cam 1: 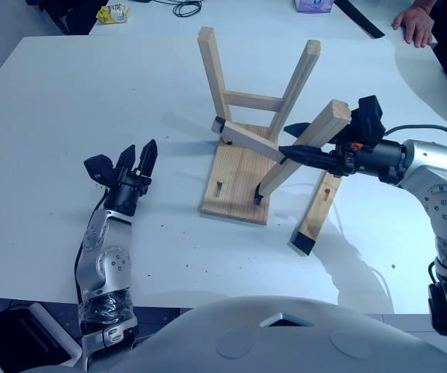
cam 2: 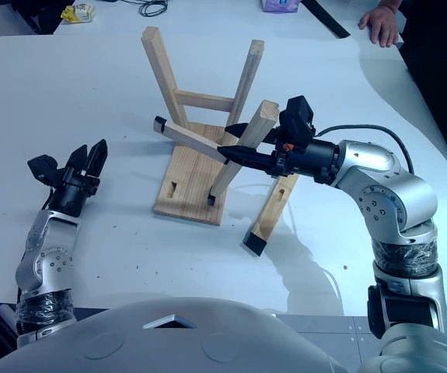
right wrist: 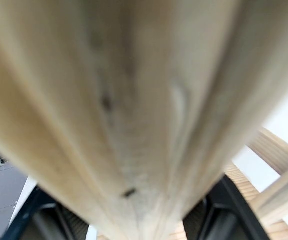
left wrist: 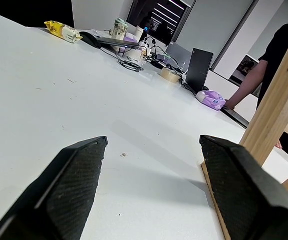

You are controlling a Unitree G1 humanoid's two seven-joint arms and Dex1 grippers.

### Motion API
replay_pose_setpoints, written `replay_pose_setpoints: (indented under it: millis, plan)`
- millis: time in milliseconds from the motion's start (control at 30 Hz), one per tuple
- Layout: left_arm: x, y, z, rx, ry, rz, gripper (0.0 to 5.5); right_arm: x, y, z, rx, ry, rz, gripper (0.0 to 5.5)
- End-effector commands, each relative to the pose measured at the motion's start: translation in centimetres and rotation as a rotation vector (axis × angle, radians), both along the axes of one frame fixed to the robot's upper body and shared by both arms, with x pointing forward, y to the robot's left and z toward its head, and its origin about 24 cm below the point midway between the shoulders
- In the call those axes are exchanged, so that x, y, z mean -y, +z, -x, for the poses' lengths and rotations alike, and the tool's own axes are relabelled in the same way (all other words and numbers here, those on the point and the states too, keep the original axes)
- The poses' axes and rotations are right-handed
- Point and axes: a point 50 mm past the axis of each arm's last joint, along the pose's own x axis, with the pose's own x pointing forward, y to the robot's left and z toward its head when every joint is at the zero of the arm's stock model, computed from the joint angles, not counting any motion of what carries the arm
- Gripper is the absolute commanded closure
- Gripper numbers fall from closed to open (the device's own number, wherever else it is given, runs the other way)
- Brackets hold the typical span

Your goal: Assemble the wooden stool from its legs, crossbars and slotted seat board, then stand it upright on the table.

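Evidently mid-assembly: the right gripper (cam 1: 285,152) clamps a pale square wooden leg (cam 1: 328,121), tilted above the flat slotted wooden seat board (cam 1: 235,185) on the white table (cam 1: 68,101). Its foot seems near a slot; next, straighten and press. The left gripper (cam 1: 139,152) rests wide open.

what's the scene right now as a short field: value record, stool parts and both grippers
surface: white table
seat: slotted wooden seat board, flat on the table
frame: two pale wooden legs joined by a crossbar, upright at the board's far end
right gripper: shut on a tilted wooden leg, lower end on the board
leaning: black-tipped wooden bar slanting above the board
loose: wooden leg with a black foot, flat on the table right of the board
left gripper: open, empty, left of the board
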Motion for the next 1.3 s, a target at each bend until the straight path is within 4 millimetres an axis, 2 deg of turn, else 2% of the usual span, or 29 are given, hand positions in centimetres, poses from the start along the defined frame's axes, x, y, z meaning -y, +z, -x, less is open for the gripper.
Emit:
replay_pose_setpoints:
  millis: [33, 600, 767, 1033, 1300]
  plan:
    - [-0.3, -0.1, -0.2, -0.016, 0.004, -0.016, 2.07, -0.1, -0.3, 0.5, -0.004, 0.003, 0.013, 3.44]
    - [-0.4, -0.5, -0.1, -0.017, 0.011, -0.018, 2.07, 0.4, -0.9, 0.4, -0.012, -0.007, 0.071, 3.44]
    - [-0.4, -0.5, -0.2, -0.017, 0.011, -0.022, 2.07, -0.2, -1.5, 0.8, 0.017, 0.016, 0.099, 3.44]
    - [0.2, -0.4, -0.3, -0.014, -0.015, -0.019, 2.07, -1.2, -1.0, 0.8, 0.103, 0.038, 0.112, 3.45]
    - [1.6, 0.4, -0.4, 0.008, -0.043, -0.018, 2.07, -1.3, -4.1, 1.6, 0.089, 0.008, 0.198, 3.45]
